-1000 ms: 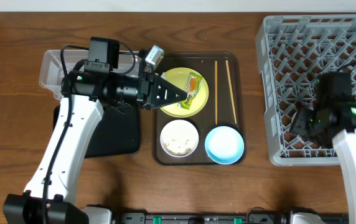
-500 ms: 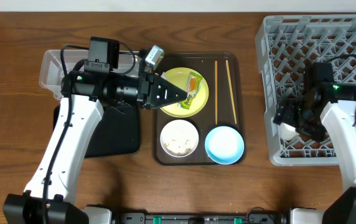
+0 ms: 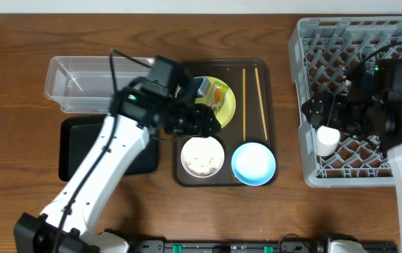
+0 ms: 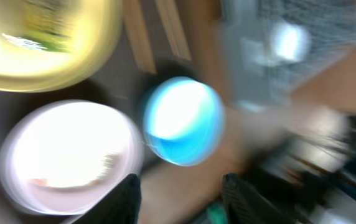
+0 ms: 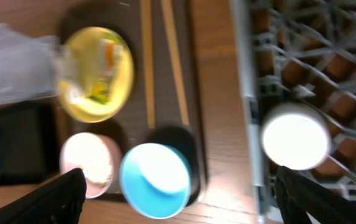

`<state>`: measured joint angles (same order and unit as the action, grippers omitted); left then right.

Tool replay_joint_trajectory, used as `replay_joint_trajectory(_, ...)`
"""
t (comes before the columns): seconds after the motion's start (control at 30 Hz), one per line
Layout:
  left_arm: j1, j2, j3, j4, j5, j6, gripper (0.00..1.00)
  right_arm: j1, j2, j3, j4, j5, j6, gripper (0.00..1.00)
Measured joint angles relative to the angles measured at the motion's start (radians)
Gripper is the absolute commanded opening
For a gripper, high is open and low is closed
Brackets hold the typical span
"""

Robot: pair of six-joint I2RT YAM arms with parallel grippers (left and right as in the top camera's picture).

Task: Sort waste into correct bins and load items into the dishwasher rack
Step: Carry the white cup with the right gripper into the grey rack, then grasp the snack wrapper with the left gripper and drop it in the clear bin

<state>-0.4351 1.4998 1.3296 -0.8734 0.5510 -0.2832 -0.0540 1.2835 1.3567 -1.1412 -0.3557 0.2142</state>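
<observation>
The left gripper (image 4: 179,182) hangs over the brown serving tray (image 3: 251,105), fingers apart with nothing between them, though its wrist view is badly blurred; on the tray sit the yellow plate (image 3: 223,105), partly hidden under the arm, with the snack wrapper (image 3: 218,93) lying on it; the white bowl (image 3: 202,156) holds the rice scraps (image 3: 202,164), and the light blue bowl (image 3: 253,163) is just beside it; the two chopsticks (image 3: 244,102) lie lengthwise along the tray's right side; the clear tub (image 3: 81,81) and the black tray (image 3: 74,151) rest on the bench (image 3: 18,140) to the left; the right gripper (image 5: 179,176) is spread wide and holds nothing; the white cup (image 3: 327,139) stands in the dishwasher rack (image 3: 355,42) near its left wall, free of the fingers
</observation>
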Motion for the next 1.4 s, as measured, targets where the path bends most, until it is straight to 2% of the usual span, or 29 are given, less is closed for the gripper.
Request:
replay_joint_trajectory(0.13, -0.048, 0.011, 0.0, 0.133, -0.301, -0.026, 0.57, 0.0, -0.022, 0.0, -0.001, -0.053, -0.01, 0.97)
replay_joint_trajectory(0.27, -0.053, 0.093, 0.001, 0.322, -0.443, 0.001, 0.58, 0.0, -0.021, 0.0, -0.003, -0.073, -0.014, 0.98)
replay_joint_trajectory(0.43, -0.053, 0.286, 0.001, 0.433, -0.505, 0.069, 0.58, 0.004, -0.021, 0.0, -0.02, -0.082, -0.014, 0.98)
replay_joint_trajectory(0.67, -0.053, 0.492, 0.0, 0.564, -0.494, 0.101, 0.56, 0.014, -0.021, 0.0, -0.04, -0.086, -0.014, 0.98)
replay_joint_trajectory(0.7, -0.053, 0.506, 0.0, 0.571, -0.49, 0.101, 0.55, 0.014, -0.021, 0.0, -0.041, -0.085, -0.014, 0.98)
replay_joint_trajectory(0.83, -0.053, 0.561, 0.0, 0.582, -0.461, 0.105, 0.28, 0.014, -0.021, 0.0, -0.04, -0.086, -0.014, 0.98)
replay_joint_trajectory(0.9, -0.052, 0.561, 0.003, 0.586, -0.418, 0.104, 0.11, 0.014, -0.021, 0.0, -0.04, -0.085, -0.014, 0.98)
replay_joint_trajectory(0.93, -0.052, 0.561, 0.003, 0.586, -0.397, 0.104, 0.07, 0.014, -0.021, 0.0, -0.04, -0.085, -0.014, 0.98)
replay_joint_trajectory(1.1, -0.051, 0.536, 0.003, 0.549, -0.33, 0.108, 0.06, 0.014, -0.021, 0.0, -0.04, -0.076, -0.014, 0.98)
replay_joint_trajectory(1.2, -0.037, 0.454, 0.003, 0.5, -0.318, 0.108, 0.06, 0.014, -0.021, 0.0, -0.041, -0.069, -0.014, 0.98)
replay_joint_trajectory(1.4, 0.07, 0.207, 0.017, 0.399, -0.419, 0.108, 0.06, 0.014, -0.021, 0.0, -0.041, -0.063, -0.014, 0.98)
